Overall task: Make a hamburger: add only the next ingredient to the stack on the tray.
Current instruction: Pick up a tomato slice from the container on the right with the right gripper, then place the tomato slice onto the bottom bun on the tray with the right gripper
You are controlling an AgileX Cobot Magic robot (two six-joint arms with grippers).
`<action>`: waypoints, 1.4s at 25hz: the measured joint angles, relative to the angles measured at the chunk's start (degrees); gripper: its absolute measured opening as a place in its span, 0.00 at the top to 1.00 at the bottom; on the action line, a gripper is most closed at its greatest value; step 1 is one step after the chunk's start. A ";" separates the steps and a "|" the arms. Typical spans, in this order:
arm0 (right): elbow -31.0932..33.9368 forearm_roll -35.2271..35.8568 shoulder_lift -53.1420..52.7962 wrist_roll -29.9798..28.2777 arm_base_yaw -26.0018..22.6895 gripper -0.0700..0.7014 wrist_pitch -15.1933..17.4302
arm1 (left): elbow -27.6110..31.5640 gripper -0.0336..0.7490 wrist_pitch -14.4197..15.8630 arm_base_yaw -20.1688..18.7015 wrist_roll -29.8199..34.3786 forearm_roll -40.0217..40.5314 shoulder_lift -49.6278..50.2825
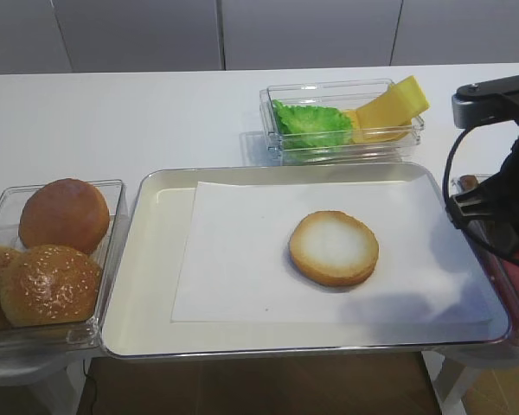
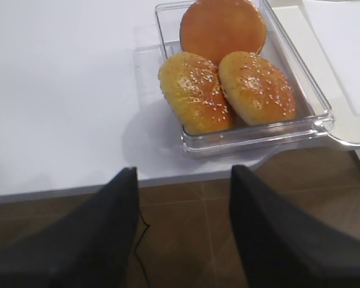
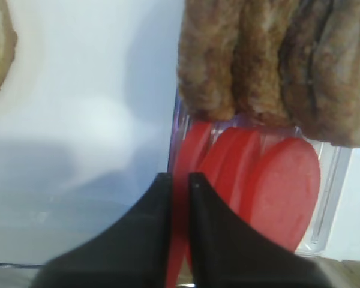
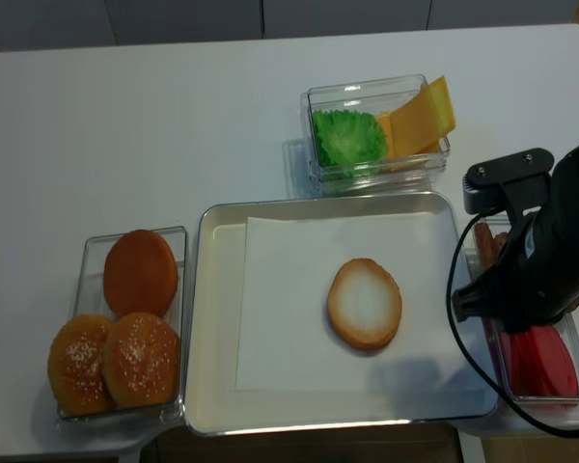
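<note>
The bun bottom (image 1: 333, 248) lies alone on the white paper (image 1: 242, 259) of the tray (image 1: 147, 285), cut face up, and nothing is on it yet, so the stacking itself is not done. The picking seems to be made. In the right wrist view the right claw (image 3: 180, 186) has its two black fingers closed on the edge of the leftmost tomato slice (image 3: 183, 180), with only a thin red strip showing between them. The slices stand in the clear bin (image 3: 333, 198) at the right of the tray, just below the brown burger patties (image 3: 270, 60).

What is left, I judge: lift the slice out, carry it left over the tray and lay it flat on the bun.

The gripped slice stands on edge (not flat), its flat faces turned to the sides; being round, it has no real long axis.

The left claw (image 2: 183, 180) hangs open over the table edge near the bin of whole buns (image 2: 228, 72), holding nothing.
</note>
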 joint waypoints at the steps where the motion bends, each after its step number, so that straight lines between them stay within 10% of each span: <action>1: 0.00 0.00 0.00 0.00 0.00 0.85 0.11 | 0.00 0.48 0.00 0.00 0.00 0.00 0.00; 35: -20.25 7.81 -4.70 -5.27 4.25 0.86 9.64 | 0.00 0.48 0.00 0.00 0.00 0.00 0.00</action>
